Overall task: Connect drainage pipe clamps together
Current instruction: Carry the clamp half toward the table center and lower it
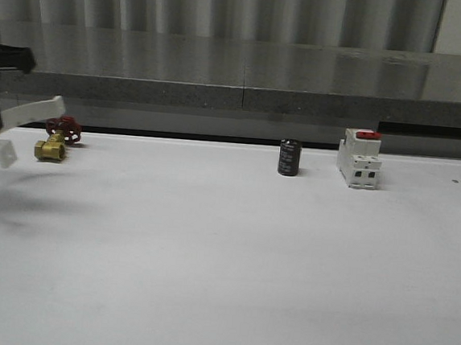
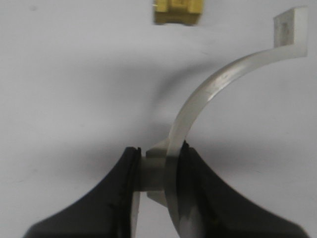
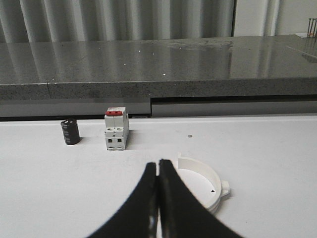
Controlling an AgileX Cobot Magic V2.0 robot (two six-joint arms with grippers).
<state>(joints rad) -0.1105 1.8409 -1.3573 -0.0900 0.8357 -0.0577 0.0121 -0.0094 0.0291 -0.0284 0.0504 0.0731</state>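
The left gripper (image 2: 158,171) clamps 1 clamp half (image 2: 198,109) aloft, ready for mating. The right gripper (image 3: 158,171), fingers together, empty, hovers beside the other half (image 3: 210,183) just ahead.

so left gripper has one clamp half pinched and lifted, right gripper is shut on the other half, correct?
Not quite. The left gripper does pinch one clamp half, held off the table in the front view. But in the right wrist view the right gripper is shut on nothing: its fingers meet with nothing between them, and the other clamp half lies on the table ahead of them.
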